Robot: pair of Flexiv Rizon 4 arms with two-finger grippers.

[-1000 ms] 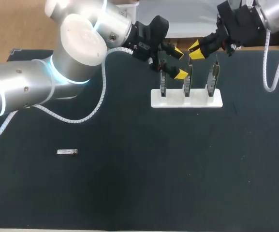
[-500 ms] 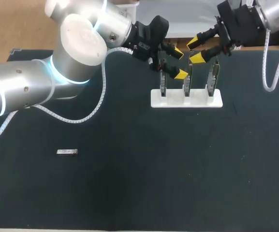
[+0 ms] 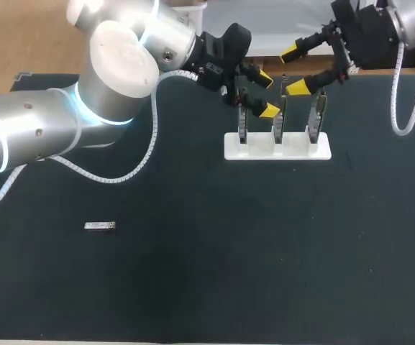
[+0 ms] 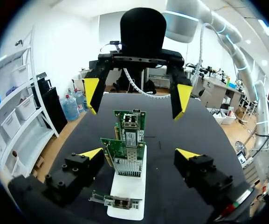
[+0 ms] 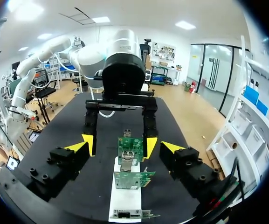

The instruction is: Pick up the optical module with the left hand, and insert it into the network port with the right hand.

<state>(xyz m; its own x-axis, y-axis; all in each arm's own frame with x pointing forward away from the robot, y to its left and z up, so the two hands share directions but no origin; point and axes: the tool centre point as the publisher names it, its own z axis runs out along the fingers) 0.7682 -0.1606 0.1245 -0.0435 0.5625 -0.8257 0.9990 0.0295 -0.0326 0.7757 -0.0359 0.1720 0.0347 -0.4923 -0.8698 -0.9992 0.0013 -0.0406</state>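
On the dark table, the optical module lay left-to-right at near left, well apart from the left gripper and right gripper, both wide open and empty; the left was nearer.

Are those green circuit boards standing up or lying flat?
Standing up: all three circuit boards sit on edge in the white holder, lower edges in it, tops free.

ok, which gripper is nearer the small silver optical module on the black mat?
Left. The left gripper is at the white card stand, far from the silver module; right gripper hangs past the stand, even farther.
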